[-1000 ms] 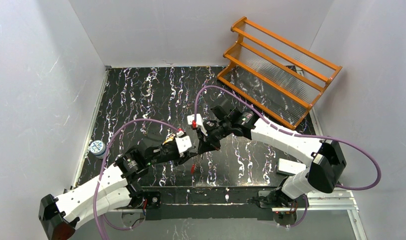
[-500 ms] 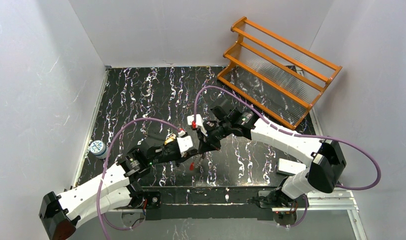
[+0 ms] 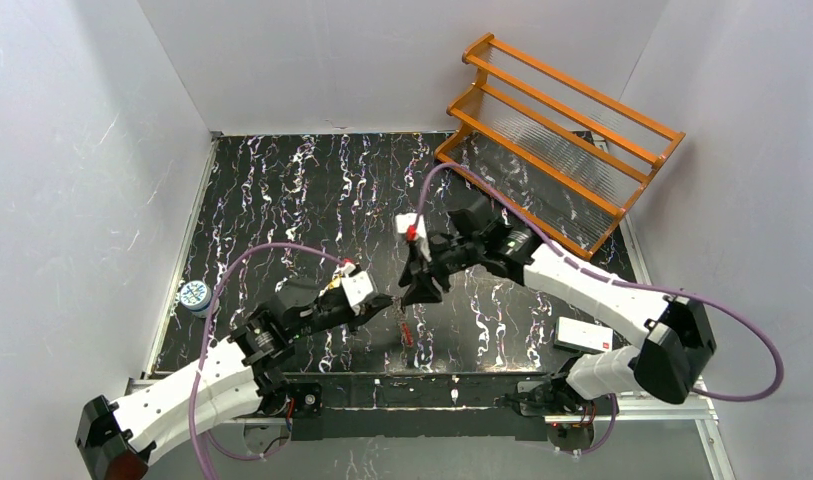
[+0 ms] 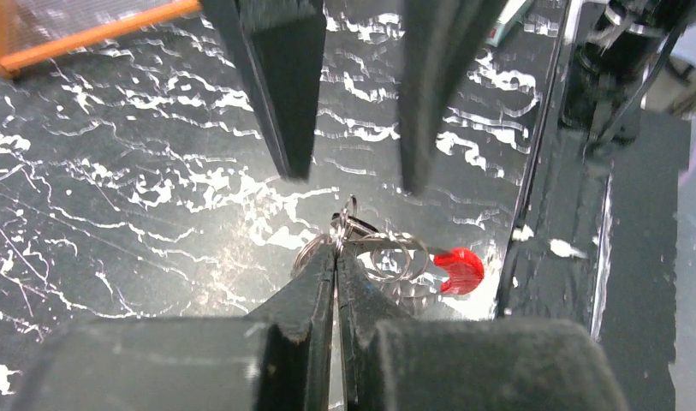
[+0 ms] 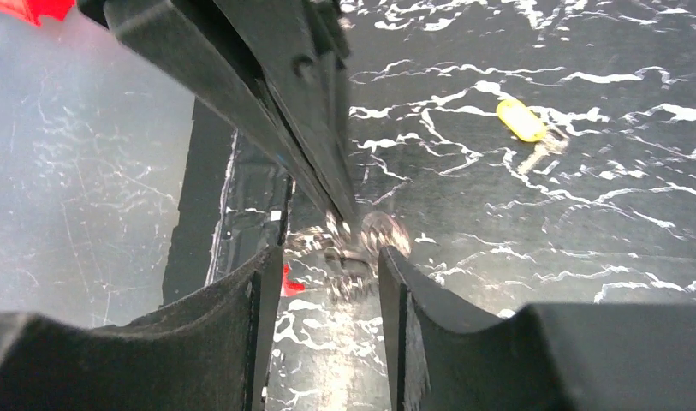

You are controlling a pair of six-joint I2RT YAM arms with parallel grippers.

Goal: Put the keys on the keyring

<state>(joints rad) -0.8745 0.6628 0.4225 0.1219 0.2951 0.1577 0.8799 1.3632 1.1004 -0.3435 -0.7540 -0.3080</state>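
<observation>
My left gripper [image 4: 336,257] is pinched shut on the keyring [image 4: 385,248], lower centre of the left wrist view, just above the table's [image 3: 312,190] near edge. My right gripper [image 5: 327,257] stands open, one finger either side of the ring and touching nothing.

The risk, I think, is the hold itself. The ring is thin, springy silver wire in small coils, gripped by flat black fingertips only, and a red tab [image 4: 460,268] hangs off one side. A nudge from my right fingers could twist it or pull it free.

The yellow-headed key [image 5: 521,120] lies flat on glossy black marble-patterned tabletop, upper right of the right wrist view, well apart. It looks small, smooth and awkward to lift.
</observation>
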